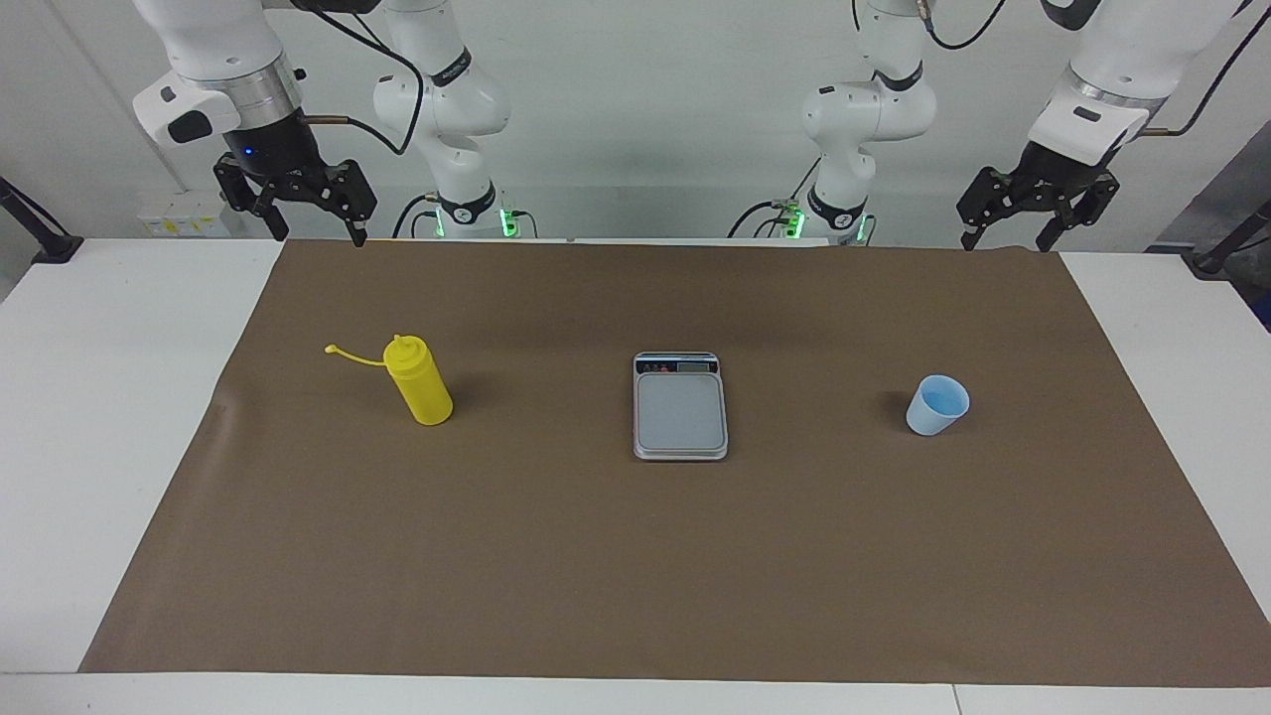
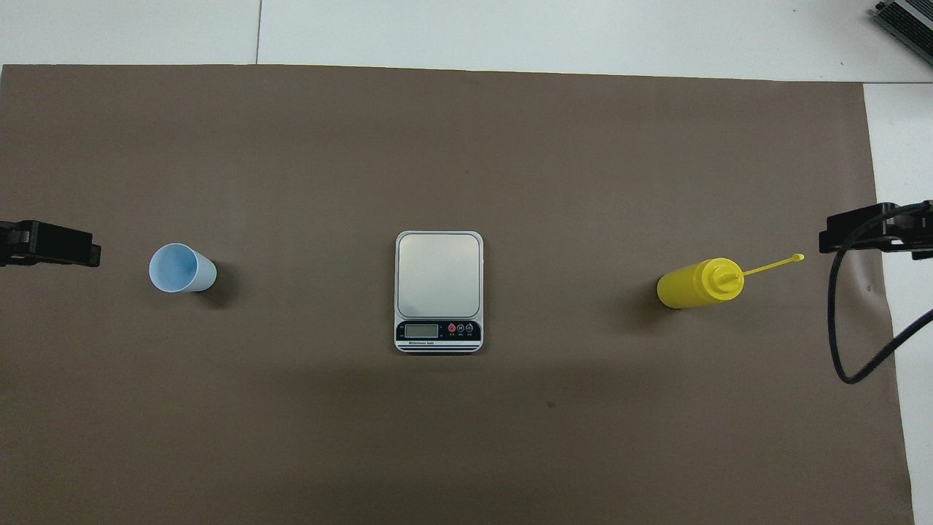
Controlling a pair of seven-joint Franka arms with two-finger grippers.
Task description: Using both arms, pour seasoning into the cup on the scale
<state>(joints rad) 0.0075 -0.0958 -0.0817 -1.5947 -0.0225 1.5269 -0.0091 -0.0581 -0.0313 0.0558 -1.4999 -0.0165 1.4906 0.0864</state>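
Note:
The yellow seasoning bottle [image 1: 419, 382] [image 2: 696, 284] stands upright on the brown mat toward the right arm's end, its tethered cap strap [image 1: 350, 356] sticking out sideways. The silver-grey scale [image 1: 680, 412] [image 2: 439, 273] lies flat mid-mat with a bare plate, its display end nearer to the robots. The pale blue cup [image 1: 936, 404] [image 2: 181, 268] stands upright and empty toward the left arm's end. My right gripper [image 1: 313, 223] [image 2: 867, 232] and left gripper [image 1: 1008, 233] [image 2: 51, 244] hang open and empty, raised over the mat's right and left ends.
A brown mat [image 1: 635, 556] covers most of the white table [image 1: 109, 397]. A black cable [image 2: 838, 321] loops below the right gripper in the overhead view. The two arm bases [image 1: 467, 214] [image 1: 834, 214] stand at the table's edge.

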